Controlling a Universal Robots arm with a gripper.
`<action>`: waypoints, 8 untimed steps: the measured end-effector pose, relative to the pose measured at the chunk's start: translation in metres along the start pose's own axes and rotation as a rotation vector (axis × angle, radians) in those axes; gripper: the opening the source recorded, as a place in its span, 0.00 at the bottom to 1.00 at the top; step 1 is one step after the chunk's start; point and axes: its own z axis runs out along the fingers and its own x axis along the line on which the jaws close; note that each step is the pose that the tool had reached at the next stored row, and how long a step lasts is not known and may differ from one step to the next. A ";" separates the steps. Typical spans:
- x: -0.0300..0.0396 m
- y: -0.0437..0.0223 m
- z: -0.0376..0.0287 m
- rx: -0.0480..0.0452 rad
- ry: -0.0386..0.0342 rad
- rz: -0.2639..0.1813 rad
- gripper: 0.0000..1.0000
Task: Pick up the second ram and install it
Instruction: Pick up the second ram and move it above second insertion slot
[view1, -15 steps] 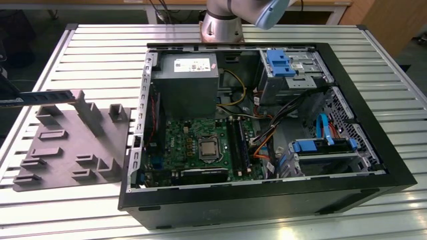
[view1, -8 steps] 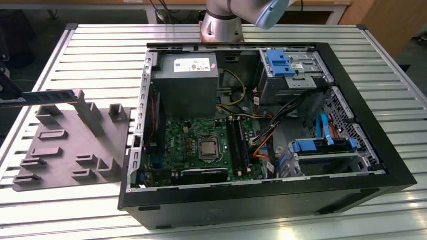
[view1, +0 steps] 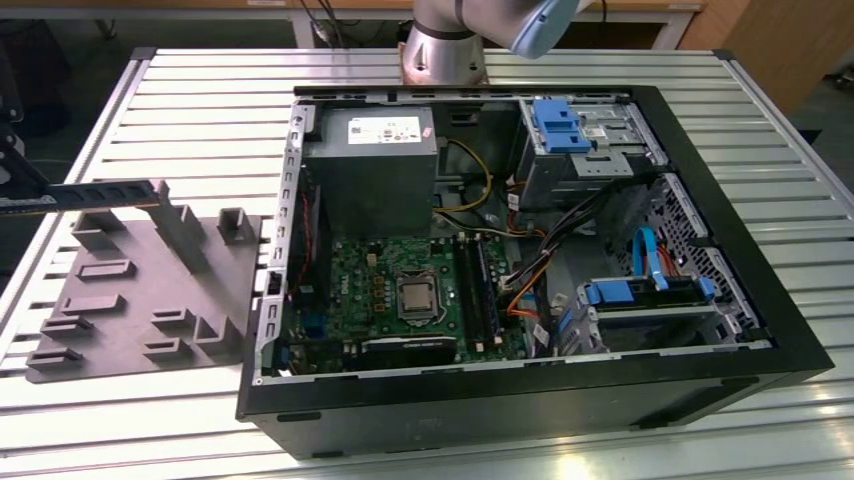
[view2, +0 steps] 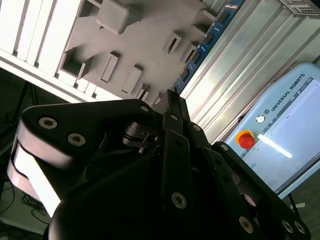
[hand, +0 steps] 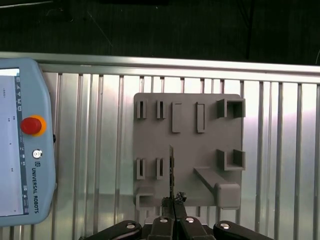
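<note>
Jaws pinch ram (view1: 94, 190), fixture (view1: 134, 310) beneath them; pickup looks done, seating it in the case (view1: 534, 405), well apart, remains.

Exterior view: robot arm (view1: 481, 30) is cut off at 12 o'clock. The second ram (view1: 94, 190) is clipped by the frame edge at 9 o'clock, so its held end is not seen there. In the first wrist view the ram is presented edge-on and its chip faces are hidden. One end is buried between the closed fingers of the gripper (hand: 173, 199). The gripper body and the teach pendant (hand: 37, 165) are cropped by picture edges. In the second wrist view only a small part of the fixture plate (view2: 145, 45) is masked by the gripper housing.
</note>
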 end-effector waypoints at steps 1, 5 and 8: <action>0.0000 -0.0002 0.0000 0.0000 0.0000 0.000 0.11; 0.0000 -0.0010 0.0001 0.0001 -0.0001 0.000 0.11; 0.0000 -0.0021 0.0000 0.0001 -0.0001 0.000 0.11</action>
